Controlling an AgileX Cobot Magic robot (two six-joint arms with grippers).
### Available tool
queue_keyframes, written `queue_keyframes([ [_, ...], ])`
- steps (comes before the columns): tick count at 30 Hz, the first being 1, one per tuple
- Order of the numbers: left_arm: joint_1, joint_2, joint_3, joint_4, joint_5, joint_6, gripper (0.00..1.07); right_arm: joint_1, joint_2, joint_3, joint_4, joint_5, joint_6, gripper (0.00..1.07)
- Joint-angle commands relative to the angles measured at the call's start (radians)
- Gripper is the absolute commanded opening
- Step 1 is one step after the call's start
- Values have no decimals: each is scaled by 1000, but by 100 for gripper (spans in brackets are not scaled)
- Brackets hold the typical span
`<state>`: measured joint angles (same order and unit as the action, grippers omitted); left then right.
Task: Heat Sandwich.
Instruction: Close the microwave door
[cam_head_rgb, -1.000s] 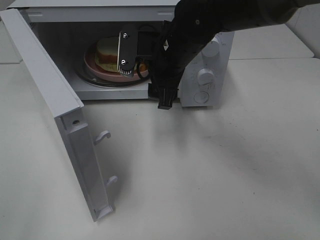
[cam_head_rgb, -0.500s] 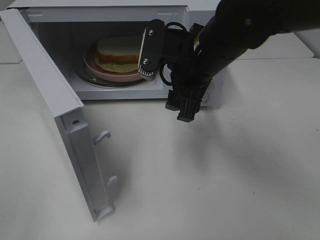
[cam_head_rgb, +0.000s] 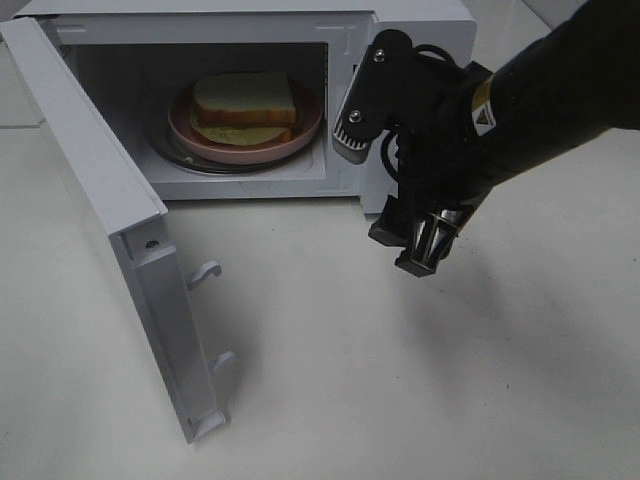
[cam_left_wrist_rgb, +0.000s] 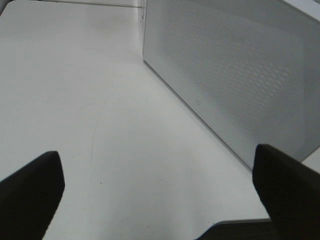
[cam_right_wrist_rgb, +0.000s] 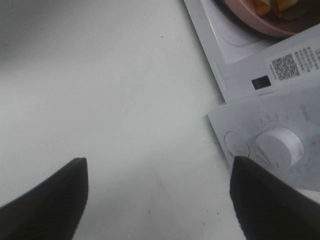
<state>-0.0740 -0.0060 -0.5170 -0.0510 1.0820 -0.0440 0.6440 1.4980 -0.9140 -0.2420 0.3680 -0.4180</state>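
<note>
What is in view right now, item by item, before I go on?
microwave: one, white, at the rear, door open
turntable: one, glass, inside the microwave
plate: one, pink, on the turntable
sandwich: one, white bread with tan crust, on the plate
knob: one visible, white, control panel
table: one, white, under everything
right gripper: one, black, open and empty, before the control panel
left gripper: one, black, open and empty, near the door's outer face

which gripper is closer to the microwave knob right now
Right. The right gripper hangs open just in front of the control panel, close to the knob. The left gripper, also open, is beyond the open door, facing its outer side.
</note>
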Motion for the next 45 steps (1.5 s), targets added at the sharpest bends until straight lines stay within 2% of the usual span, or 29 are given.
queue_keyframes([
  [1, -2, -16, 2, -1, -15, 3, 97, -4, -65, 54, 0, -8, 88, 76],
  [11, -2, -16, 2, -1, -15, 3, 97, -4, -189, 116, 0, 46, 261, 76],
  [23, -2, -16, 2, -1, -15, 3, 97, -4, -374, 120, 0, 303, 489, 76],
  [45, -2, -16, 2, -1, -15, 3, 97, -4, -715, 121, -1, 721, 502, 76],
])
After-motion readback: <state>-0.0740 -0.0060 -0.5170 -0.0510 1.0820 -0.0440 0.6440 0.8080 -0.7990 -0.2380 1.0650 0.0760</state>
